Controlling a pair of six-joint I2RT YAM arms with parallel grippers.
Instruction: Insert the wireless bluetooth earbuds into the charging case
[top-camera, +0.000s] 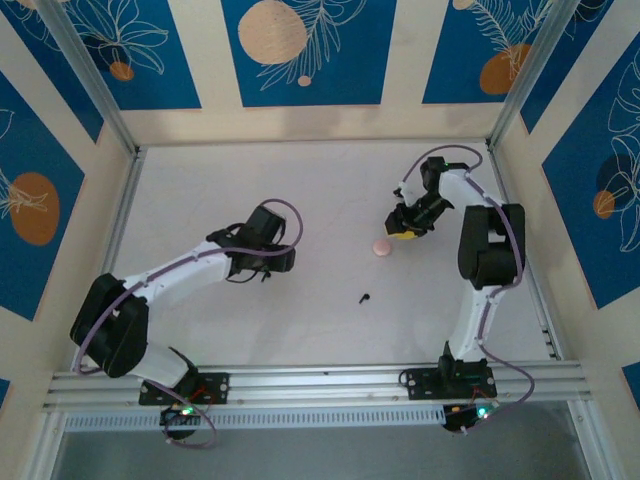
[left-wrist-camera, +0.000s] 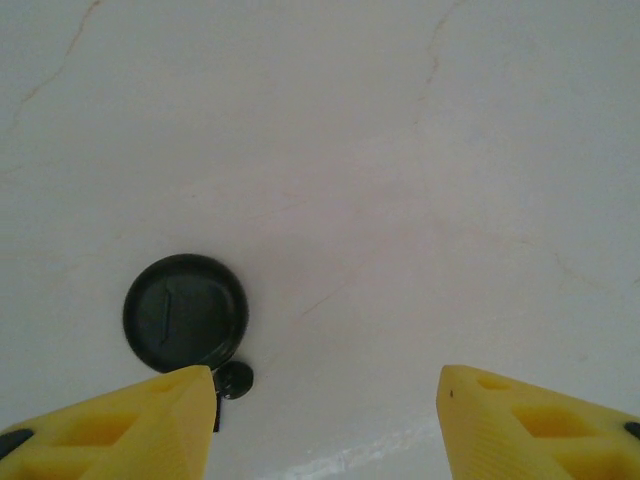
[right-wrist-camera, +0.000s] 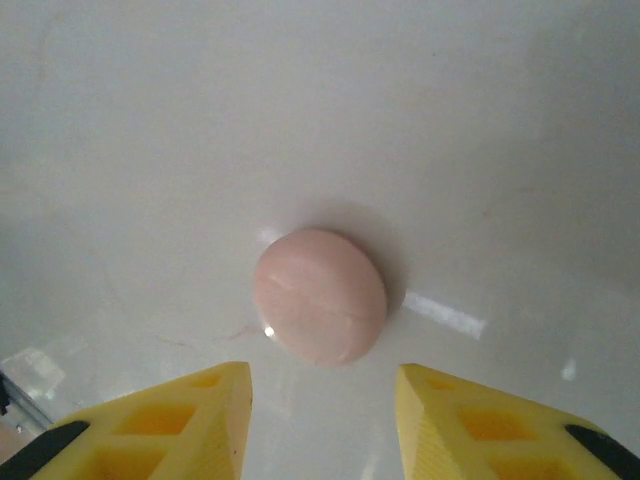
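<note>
A tiny black stemmed earbud (top-camera: 364, 297) lies alone on the white table between the arms. In the left wrist view a small black stemmed bud (left-wrist-camera: 233, 381) rests against the near edge of a round black disc (left-wrist-camera: 185, 312), right beside my left finger. My left gripper (left-wrist-camera: 325, 385) (top-camera: 283, 258) is open, low over the table, with nothing between its fingers. A round pink disc (right-wrist-camera: 320, 295) (top-camera: 381, 247) with a seam across it lies just ahead of my open right gripper (right-wrist-camera: 322, 375) (top-camera: 403, 232). The pale pink earbud is out of view.
The white table (top-camera: 330, 190) is walled by blue-and-cream panels at the back and sides. A metal rail (top-camera: 320, 383) runs along the near edge where both arm bases are bolted. Purple cables loop off both arms.
</note>
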